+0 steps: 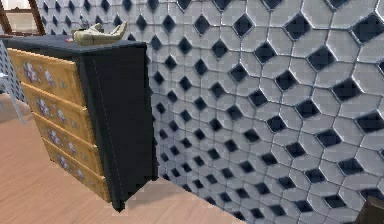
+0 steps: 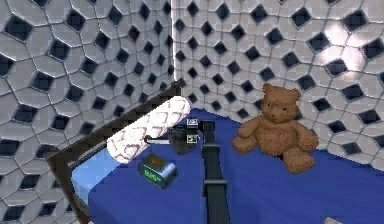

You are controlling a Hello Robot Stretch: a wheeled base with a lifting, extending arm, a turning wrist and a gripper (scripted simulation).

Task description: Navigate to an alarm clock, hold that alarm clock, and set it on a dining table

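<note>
A: Item one, gripper [image 2: 170, 142]. Jaws?

B: Apart or together, I cannot tell. It sits at the far end of the arm [image 2: 211, 185], out over the bed [image 2: 330, 190]. Pillow [image 2: 150, 128] and sheet lie behind it, so I cannot tell whether it holds anything.

A: Item two, clock?

B: Clock [image 2: 157, 172]: small dark box, green face. It lies on the blue sheet toward the bed's head, just beside the pillow's lower end and near the gripper. I cannot tell whether the fingers touch it.

A: Remaining stock?

B: Teddy [image 2: 275, 125], brown, seated on the bed toward the arm side view's right, well apart from the clock. Patterned wall [image 2: 80, 60] behind the bed. In the forward view there is a dresser [image 1: 70, 110] with a dark frame and yellow drawers, a pale shoe [image 1: 98, 35] on top, and wood floor [image 1: 40, 195] below.

A: Task status?

B: By my judgement, navigation is done, as the robot stands at the clock with its arm out. The grasp is the step in hand and is unconfirmed, since the clock rests on the sheet. The lift, the drive to a dining table and the set-down are left.
</note>
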